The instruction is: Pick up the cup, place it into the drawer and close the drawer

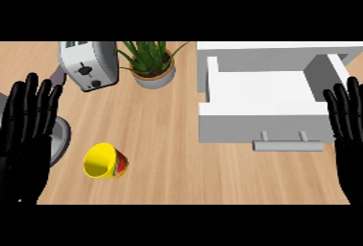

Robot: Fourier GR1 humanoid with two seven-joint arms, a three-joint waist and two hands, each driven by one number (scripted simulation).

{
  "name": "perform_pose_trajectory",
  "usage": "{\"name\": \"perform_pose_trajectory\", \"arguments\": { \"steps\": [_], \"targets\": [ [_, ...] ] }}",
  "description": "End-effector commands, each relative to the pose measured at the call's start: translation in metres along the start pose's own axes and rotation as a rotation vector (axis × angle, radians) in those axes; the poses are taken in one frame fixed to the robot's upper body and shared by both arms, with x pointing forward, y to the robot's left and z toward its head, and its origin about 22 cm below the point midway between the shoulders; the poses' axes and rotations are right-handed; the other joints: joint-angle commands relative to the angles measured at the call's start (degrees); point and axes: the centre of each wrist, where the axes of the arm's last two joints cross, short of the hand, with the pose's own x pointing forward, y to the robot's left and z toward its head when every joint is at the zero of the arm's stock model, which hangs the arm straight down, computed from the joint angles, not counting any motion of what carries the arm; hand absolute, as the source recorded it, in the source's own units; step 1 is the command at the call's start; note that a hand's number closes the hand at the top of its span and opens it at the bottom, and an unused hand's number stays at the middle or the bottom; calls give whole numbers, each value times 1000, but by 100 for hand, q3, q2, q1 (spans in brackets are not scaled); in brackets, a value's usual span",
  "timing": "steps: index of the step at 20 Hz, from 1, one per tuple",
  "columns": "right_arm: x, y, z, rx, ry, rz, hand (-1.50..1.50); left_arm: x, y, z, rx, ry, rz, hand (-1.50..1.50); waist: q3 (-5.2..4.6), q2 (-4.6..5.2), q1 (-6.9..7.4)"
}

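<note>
A glossy yellow cup (105,161) stands upright on the wood-grain table (177,139) with bare board around it, well apart from the open, box-shaped white drawer (259,89). The left robot hand (28,120) and right robot hand (349,120) rest at the side edges, fingers straight, both partly cut off.

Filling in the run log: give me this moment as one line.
phase: pre-grasp | cup: upright on counter, untouched | drawer: open | left hand: open, resting | right hand: open, resting
</note>
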Motion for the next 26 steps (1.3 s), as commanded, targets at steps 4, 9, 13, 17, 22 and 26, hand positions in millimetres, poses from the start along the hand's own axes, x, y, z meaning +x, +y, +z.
{"name": "perform_pose_trajectory", "arguments": {
  "steps": [4,9,13,17,22,26],
  "targets": [
    [-1,9,-5,13,-45,-45,-150,4,12,3,-389,-23,189,-150,-258,43,-43],
    [-10,12,-9,173,81,-31,-150,-28,37,31,-476,209,459,-150,-268,90,42],
    [-9,6,-25,185,100,-48,-150,-51,77,20,-467,250,494,-150,-253,65,-59],
    [-21,9,-29,199,89,-55,-150,-61,129,28,-467,293,421,-150,-250,53,-47],
    [-32,14,-42,186,68,-56,-150,-102,121,18,-460,369,403,-150,-249,52,-70],
    [-14,-16,-50,189,77,-17,-150,-137,102,27,-465,407,362,-150,-251,52,-103]
  ]
}}
